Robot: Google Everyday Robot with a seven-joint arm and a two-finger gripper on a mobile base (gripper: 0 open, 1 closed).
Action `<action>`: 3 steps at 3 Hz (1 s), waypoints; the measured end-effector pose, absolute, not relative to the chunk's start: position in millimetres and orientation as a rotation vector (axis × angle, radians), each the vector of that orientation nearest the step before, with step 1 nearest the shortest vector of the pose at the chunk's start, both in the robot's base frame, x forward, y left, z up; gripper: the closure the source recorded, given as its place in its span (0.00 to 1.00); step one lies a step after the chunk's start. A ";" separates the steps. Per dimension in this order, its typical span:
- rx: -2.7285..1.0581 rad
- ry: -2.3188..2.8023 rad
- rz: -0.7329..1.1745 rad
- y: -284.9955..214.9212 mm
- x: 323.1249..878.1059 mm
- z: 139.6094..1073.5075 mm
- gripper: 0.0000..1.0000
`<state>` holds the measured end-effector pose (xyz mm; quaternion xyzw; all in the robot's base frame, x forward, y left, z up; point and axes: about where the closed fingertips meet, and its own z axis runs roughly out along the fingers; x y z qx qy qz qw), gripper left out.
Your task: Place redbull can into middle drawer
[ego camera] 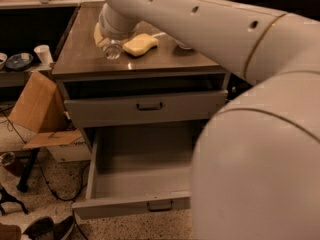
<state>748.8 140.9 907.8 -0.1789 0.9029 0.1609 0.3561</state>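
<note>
The middle drawer (145, 156) is pulled wide open below the counter, its plain grey inside bare, its dark bar handle on the front panel (160, 205). The drawer above it (145, 106) is pulled out a little. My gripper (112, 48) hangs at the end of the white arm, low over the left part of the brown counter top (80, 59), right beside a yellow sponge (140, 44). The redbull can's silver end shows at the gripper; I cannot see whether the gripper holds it.
My bulky white arm (260, 134) fills the right side and hides the drawer's right end. A cardboard box (37, 109) leans at the cabinet's left. A white cup (42, 54) and a bowl (17, 61) sit on a low shelf at left. Cables and shoes lie on the floor.
</note>
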 end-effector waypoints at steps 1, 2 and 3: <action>-0.529 2.348 0.479 99.7 713.7 900.6 1.00; -0.625 2.392 0.543 63.1 678.0 880.8 1.00; -0.788 2.435 0.625 48.3 653.8 858.1 1.00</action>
